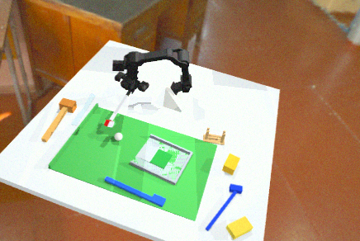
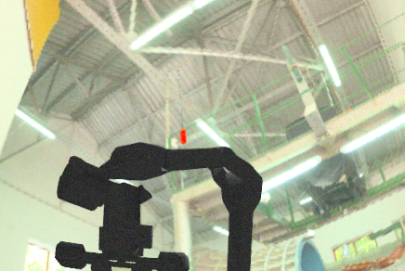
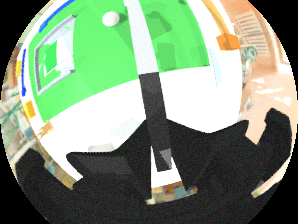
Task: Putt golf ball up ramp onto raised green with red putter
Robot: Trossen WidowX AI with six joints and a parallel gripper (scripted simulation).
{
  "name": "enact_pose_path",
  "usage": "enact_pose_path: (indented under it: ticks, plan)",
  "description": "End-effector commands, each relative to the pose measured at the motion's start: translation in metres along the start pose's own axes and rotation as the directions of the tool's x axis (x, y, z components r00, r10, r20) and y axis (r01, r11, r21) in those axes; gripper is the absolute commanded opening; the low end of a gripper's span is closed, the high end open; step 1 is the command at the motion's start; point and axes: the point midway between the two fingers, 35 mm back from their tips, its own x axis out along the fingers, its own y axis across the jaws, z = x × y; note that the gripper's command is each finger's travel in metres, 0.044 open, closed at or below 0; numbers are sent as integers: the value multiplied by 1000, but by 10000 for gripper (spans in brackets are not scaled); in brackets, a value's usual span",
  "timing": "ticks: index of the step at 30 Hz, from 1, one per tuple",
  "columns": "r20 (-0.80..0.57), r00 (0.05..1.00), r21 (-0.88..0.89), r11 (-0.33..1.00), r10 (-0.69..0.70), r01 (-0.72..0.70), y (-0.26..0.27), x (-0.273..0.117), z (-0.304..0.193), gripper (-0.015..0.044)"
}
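Fingers [image 1: 129, 90] clamped on the red putter [image 1: 119, 108] shaft's top end in the top view, so we get full reach: red head sits on the green mat [image 1: 82, 152] just behind the golf ball [image 1: 118, 136], with the ramp and raised green [image 1: 161, 158] beyond. Exterior shows only our arm [image 2: 186, 159] against rafters. Wrist view: shaft [image 3: 144, 43] points straight ahead, ball [image 3: 111, 18] slightly left of the head.

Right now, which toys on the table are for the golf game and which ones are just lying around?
For the game: red putter held by the gripper, golf ball, green mat, raised green.

Just lying about: orange mallet, blue putter, blue mallet, two yellow blocks, small wooden rack.
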Motion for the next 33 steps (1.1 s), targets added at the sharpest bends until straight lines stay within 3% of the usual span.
enact_pose_path:
  ticks: [1, 33]
  plan:
    - [4, 1000, 8, 1000, 7, -7, 1, 14, 0, 0]
    - [-6, 1000, 1, 1000, 6, -6, 2, 58, -1, 0]
